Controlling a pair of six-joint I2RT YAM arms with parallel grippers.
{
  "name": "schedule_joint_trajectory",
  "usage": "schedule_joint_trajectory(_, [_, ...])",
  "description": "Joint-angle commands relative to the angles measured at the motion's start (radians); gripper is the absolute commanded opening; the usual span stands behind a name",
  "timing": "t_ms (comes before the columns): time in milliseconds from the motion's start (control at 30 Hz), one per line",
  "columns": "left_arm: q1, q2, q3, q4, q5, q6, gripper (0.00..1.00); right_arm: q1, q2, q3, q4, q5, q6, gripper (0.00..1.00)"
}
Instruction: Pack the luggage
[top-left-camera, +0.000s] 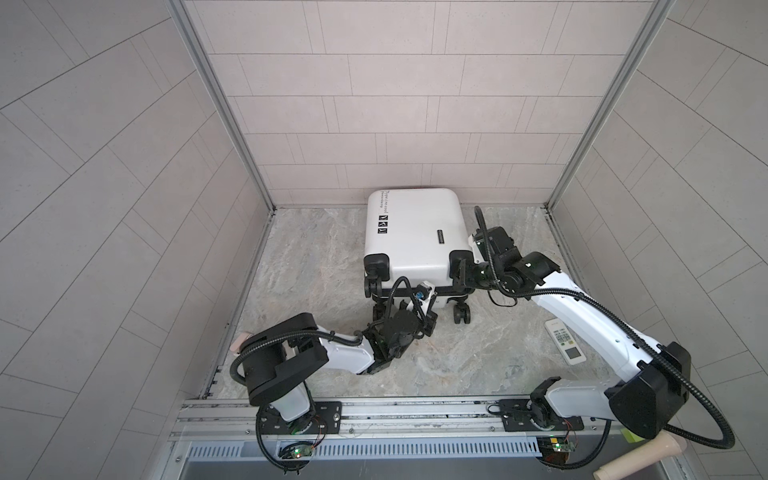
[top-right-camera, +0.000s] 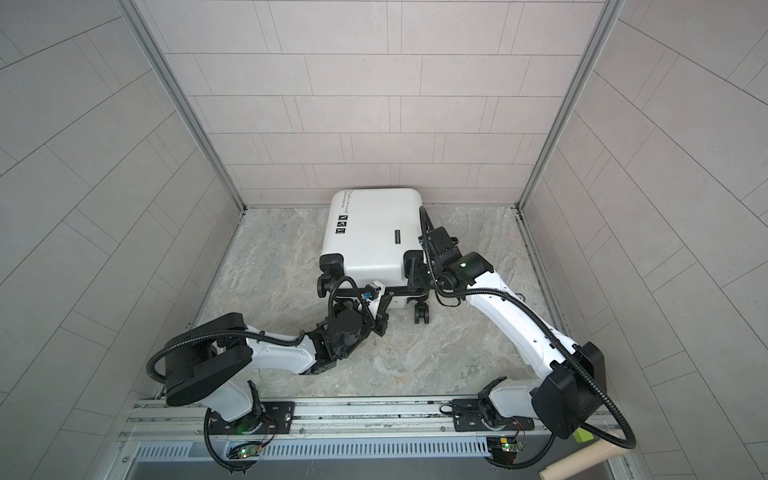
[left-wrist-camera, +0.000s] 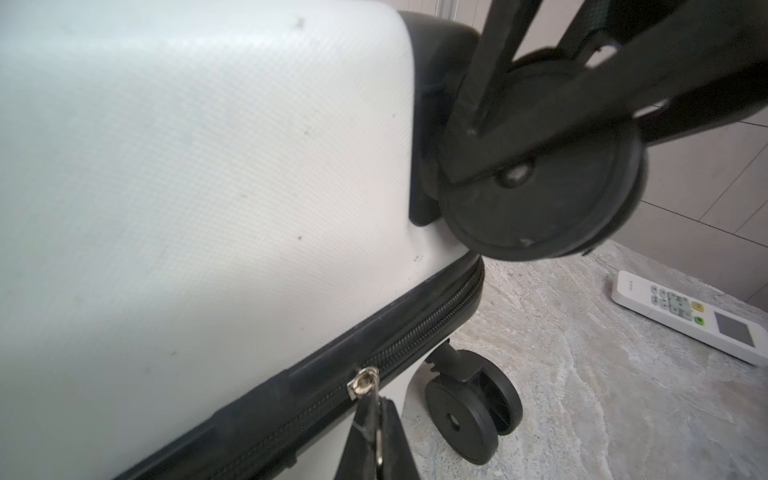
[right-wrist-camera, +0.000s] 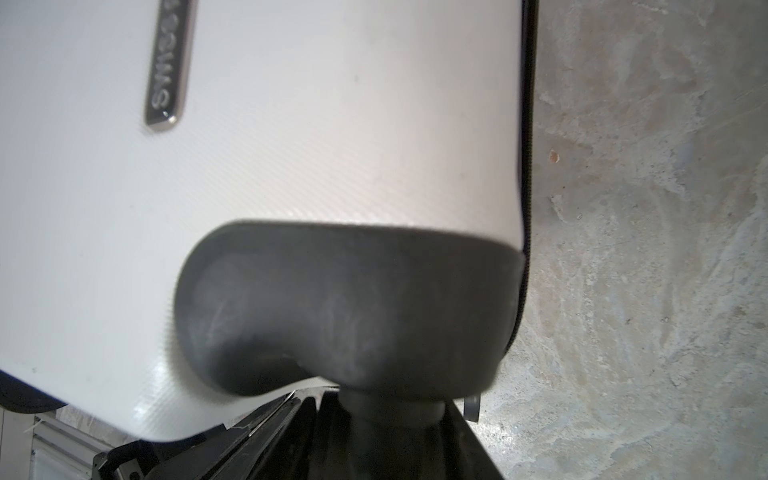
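**Item:** luggage (top-left-camera: 415, 232), a small white hard-shell suitcase, closed.

**Location:** flat on the marble-patterned table (top-left-camera: 316, 257), its far end against the back wall.

**Orientation:** long axis runs from the back wall toward the robot. The black wheels point toward the robot.

**Markings:** "Type : re.cool" (top-left-camera: 386, 198) along the left edge, with a smaller line beside it too fine to read. There are three black square stickers (top-left-camera: 382, 226). A metal badge (right-wrist-camera: 168, 66) begins "SWIS"; the rest is blurred.

**Left gripper** (left-wrist-camera: 372, 409): closed tight on the silver zipper pull (left-wrist-camera: 365, 380) of the black zipper band (left-wrist-camera: 415, 332) at the near end.

**Right gripper** (top-left-camera: 460, 270): jaws partly apart and clasped on the caster wheel (left-wrist-camera: 540, 195) at the near right corner.

**Also present:** a white remote control (top-left-camera: 565, 340), on the table to the right, apart from the case.
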Motion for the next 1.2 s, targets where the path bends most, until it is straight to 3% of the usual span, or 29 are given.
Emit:
schedule_joint_trajectory(0, [-0.037, -0.018, 0.033, 0.073, 0.11, 0.004, 0.0, 0.043, -0.014, 0.046, 0.102, -0.115, -0.035, 0.0])
schedule_joint_trajectory(700, [-0.121, 0.24, 0.263, 0.232, 0.165, -0.034, 0.0, 0.047, -0.001, 0.004, 0.138, -0.105, -0.008, 0.0])
schedule_joint_trajectory(967, [-0.125, 0.267, 0.287, 0.265, 0.159, -0.062, 0.0, 0.048, -0.004, -0.005, 0.138, -0.096, -0.002, 0.0])
schedule_joint_trajectory(1100, [-0.126, 0.245, 0.249, 0.265, 0.126, -0.063, 0.06, 0.042, -0.008, -0.006, 0.116, -0.074, -0.003, 0.0])
schedule_joint_trajectory(1167, [-0.126, 0.221, 0.215, 0.265, 0.103, -0.065, 0.15, 0.032, -0.014, -0.006, 0.104, -0.072, -0.012, 0.0])
